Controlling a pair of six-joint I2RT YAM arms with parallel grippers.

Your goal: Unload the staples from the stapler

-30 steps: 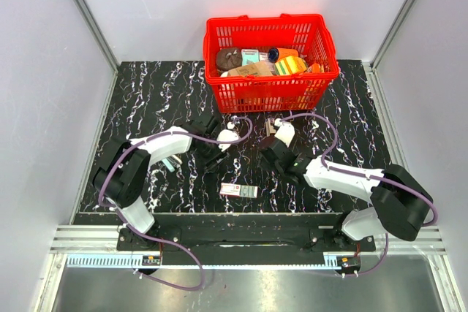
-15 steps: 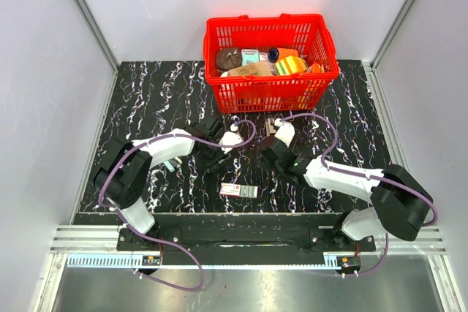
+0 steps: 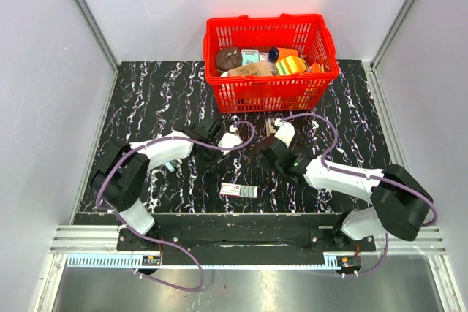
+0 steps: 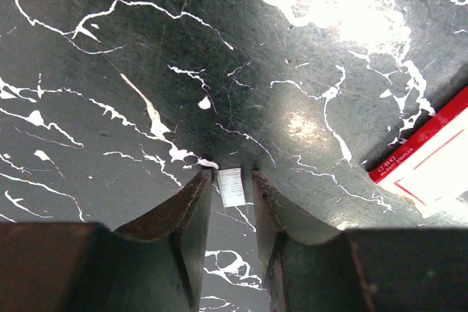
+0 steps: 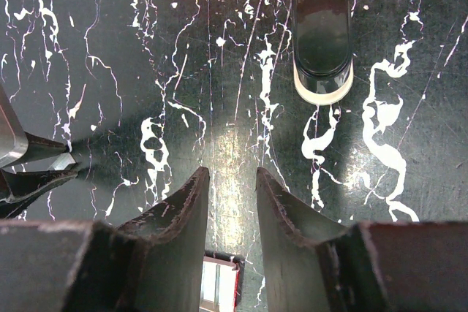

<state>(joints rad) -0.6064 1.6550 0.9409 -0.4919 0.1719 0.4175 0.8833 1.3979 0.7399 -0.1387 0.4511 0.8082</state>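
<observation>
**Left fingers are open around the staple strip**

Your left gripper (image 4: 232, 174) is open around the staples (image 4: 232, 188), a short, thin, silvery, straight-edged strip showing between its dark tapered fingertips. It is sitting low over the table (image 4: 110, 49), whose glossy black, white-veined top is throwing glare. You cannot tell whether the strip is touching the top.

The flat red-and-white box (image 4: 431, 158) is lying near, apart from the fingers.

Your right gripper (image 5: 232, 177) is hovering with its jaws slightly parted, gripping nothing. Ahead of it the stapler (image 5: 322, 27), smooth, dark and rounded with a pale rim, is lying apart from both grippers.

The red mesh-walled basket (image 3: 270, 93) is bounding the far side, with open tabletop running to its left.
</observation>
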